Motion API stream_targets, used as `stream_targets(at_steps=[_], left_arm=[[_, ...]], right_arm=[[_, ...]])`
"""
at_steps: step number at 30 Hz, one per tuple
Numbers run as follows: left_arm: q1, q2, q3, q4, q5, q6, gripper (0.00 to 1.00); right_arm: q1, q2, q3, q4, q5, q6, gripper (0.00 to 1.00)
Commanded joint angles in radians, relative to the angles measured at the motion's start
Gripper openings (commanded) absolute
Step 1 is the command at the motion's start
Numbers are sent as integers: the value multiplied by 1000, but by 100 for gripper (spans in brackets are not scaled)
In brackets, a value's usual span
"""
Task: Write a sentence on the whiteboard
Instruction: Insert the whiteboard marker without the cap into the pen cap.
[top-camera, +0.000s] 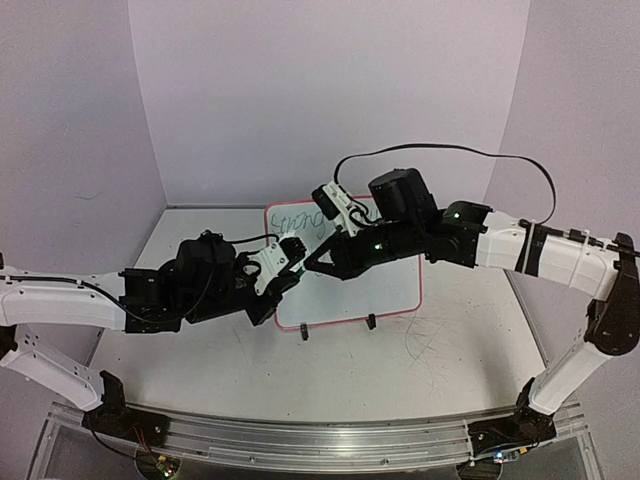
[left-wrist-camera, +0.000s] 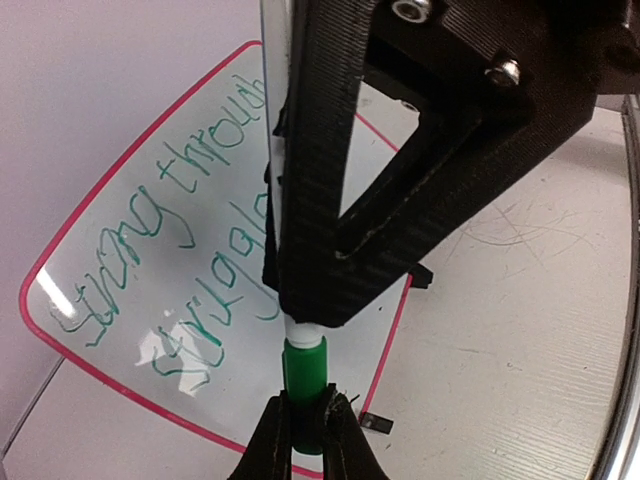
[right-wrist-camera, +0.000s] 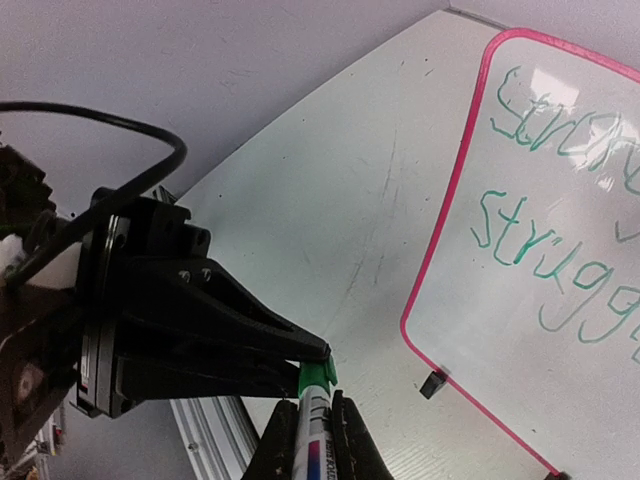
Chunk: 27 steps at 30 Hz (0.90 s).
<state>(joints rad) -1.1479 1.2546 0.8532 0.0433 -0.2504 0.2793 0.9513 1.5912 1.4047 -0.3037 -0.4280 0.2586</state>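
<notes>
The left gripper (left-wrist-camera: 305, 410) pinches the green cap (left-wrist-camera: 304, 372). The right gripper (right-wrist-camera: 315, 403) clamps the marker (right-wrist-camera: 317, 440). Both meet in front of the whiteboard's (top-camera: 390, 285) left side, beside its 2-line sentence (left-wrist-camera: 150, 225).

The pink-rimmed rectangular whiteboard (top-camera: 390, 290) stands on the scuffed white tabletop (top-camera: 450, 370); in front of its left side, a green-capped marker (left-wrist-camera: 303, 385) spans between left gripper (top-camera: 298, 268) and right gripper (top-camera: 312, 265).

White bench inside a pale booth

The bench (top-camera: 200, 370) is white and scuffed, with faint grey scribble marks (top-camera: 422, 345) on its right part and thinner scratches across the middle. Plain pale-lilac walls (top-camera: 320, 100) close it in at the back and on both sides. A grooved aluminium rail (top-camera: 320, 447) runs along its near edge.
</notes>
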Motion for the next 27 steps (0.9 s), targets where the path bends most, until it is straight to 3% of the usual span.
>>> stream_targets(at_steps=[1, 3, 5, 8, 11, 13, 17, 19, 22, 26, 27], left_arm=[[-80, 33, 175, 98, -210, 0, 0], [-119, 74, 245, 88, -256, 35, 0], [-138, 86, 289, 59, -181, 41, 0], [-131, 57, 296, 9, 61, 3, 0], [-57, 19, 285, -43, 345, -83, 0], [-12, -8, 269, -76, 468, -135, 0], [-3, -26, 245, -135, 376, -201, 0], [-3, -39, 211, -140, 270, -241, 0], [-3, -76, 125, -141, 5, -360, 0], [-2, -152, -22, -143, -190, -575, 0], [-2, -170, -55, -150, -220, -629, 0]], right_arm=[[29, 71, 77, -50, -89, 198, 0], [52, 93, 94, -44, -74, 227, 0], [66, 108, 98, -33, -74, 195, 0], [67, 114, 77, -27, -203, 21, 0], [65, 89, 12, -32, -418, -233, 0], [60, 82, -16, -51, -474, -314, 0], [39, 54, -16, -56, -380, -282, 2], [32, 15, -26, -15, -282, -220, 16], [13, -82, -44, 3, -79, -137, 52], [-14, -275, -95, 32, 207, -99, 92], [-16, -330, -113, 48, 277, -102, 96]])
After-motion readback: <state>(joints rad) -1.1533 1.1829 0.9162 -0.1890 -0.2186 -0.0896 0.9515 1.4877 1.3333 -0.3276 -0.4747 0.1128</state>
